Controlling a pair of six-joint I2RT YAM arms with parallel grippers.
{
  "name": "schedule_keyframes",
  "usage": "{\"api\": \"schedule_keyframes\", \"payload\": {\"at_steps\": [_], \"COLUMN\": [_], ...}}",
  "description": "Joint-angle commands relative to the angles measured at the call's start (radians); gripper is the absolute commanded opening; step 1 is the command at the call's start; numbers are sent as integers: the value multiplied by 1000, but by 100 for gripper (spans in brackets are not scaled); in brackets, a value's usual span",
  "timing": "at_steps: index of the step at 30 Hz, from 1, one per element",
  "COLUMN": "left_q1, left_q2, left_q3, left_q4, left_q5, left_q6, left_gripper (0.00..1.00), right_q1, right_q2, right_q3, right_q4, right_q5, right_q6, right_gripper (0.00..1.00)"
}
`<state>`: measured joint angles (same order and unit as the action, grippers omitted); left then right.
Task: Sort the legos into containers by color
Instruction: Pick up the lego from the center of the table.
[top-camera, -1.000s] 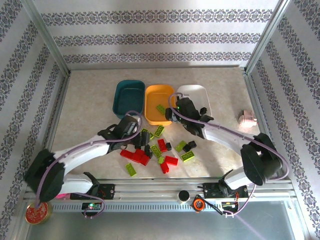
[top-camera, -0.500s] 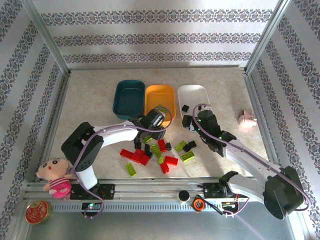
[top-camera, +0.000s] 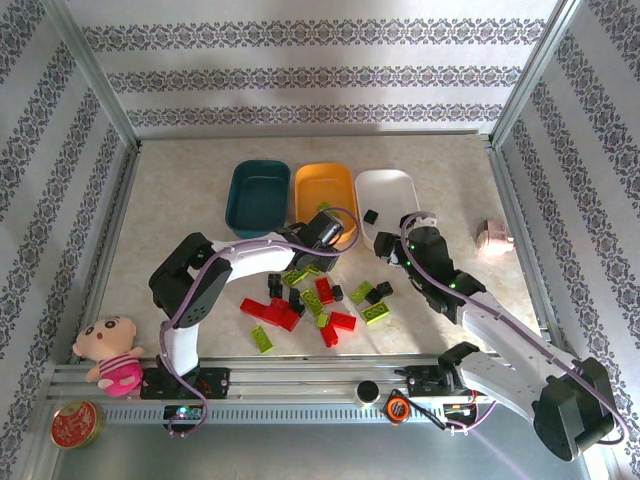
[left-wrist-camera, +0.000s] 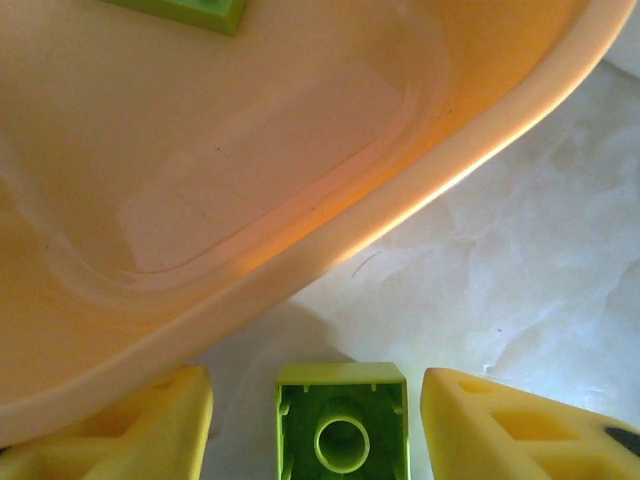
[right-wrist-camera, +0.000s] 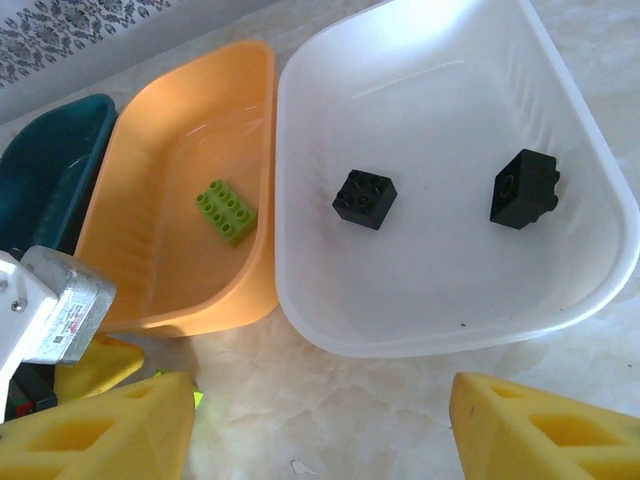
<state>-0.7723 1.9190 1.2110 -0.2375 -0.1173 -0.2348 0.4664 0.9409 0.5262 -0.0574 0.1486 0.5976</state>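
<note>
The left pincer (left-wrist-camera: 312, 378), jaws narrowed about a lime brick (left-wrist-camera: 342, 430) (pinched or not, I cannot tell), faces the orange tray (left-wrist-camera: 330, 250), its rim just ahead. The right pincer (right-wrist-camera: 320, 400), wide and empty, has the white tray (right-wrist-camera: 440, 320) ahead, two black bricks (right-wrist-camera: 365, 198) inside.

Top view: the left claw (top-camera: 322, 235) has swung from among the loose legos on the counter (top-camera: 180, 200) to the near rim of the orange-yellow tray (top-camera: 320, 182), its arm now folded at the elbow. Its fingers have drawn closer together, and a lime green brick (left-wrist-camera: 342, 425) sits between them; a firm grip cannot be confirmed. The right claw (top-camera: 395, 243) has pulled back from over the trays, uncovering the white tray (top-camera: 400, 185) and a black brick (top-camera: 370, 215) inside. A pink-dressed doll (top-camera: 105, 350), earlier hidden under the left arm, is now exposed.
</note>
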Motion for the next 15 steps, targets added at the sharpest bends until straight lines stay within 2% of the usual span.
{"api": "schedule_keyframes", "payload": {"at_steps": [1, 5, 10, 15], "left_q1": [-11, -19, -31, -41], "left_q2": [27, 26, 5, -75], "left_q3": [5, -16, -53, -68], "left_q4": [-64, -82, -60, -28], "left_q5": [-17, -24, -14, 20], "left_q6": [7, -12, -29, -44], "left_gripper": [55, 52, 39, 31], "right_q1": [-13, -19, -23, -26], "right_q2": [-24, -29, -33, -46], "right_q3": [-23, -23, -25, -29], "right_q4": [-8, -8, -6, -9], "right_q5": [-3, -10, -8, -6], "right_q6": [7, 7, 12, 17], "right_gripper": [69, 69, 69, 69]}}
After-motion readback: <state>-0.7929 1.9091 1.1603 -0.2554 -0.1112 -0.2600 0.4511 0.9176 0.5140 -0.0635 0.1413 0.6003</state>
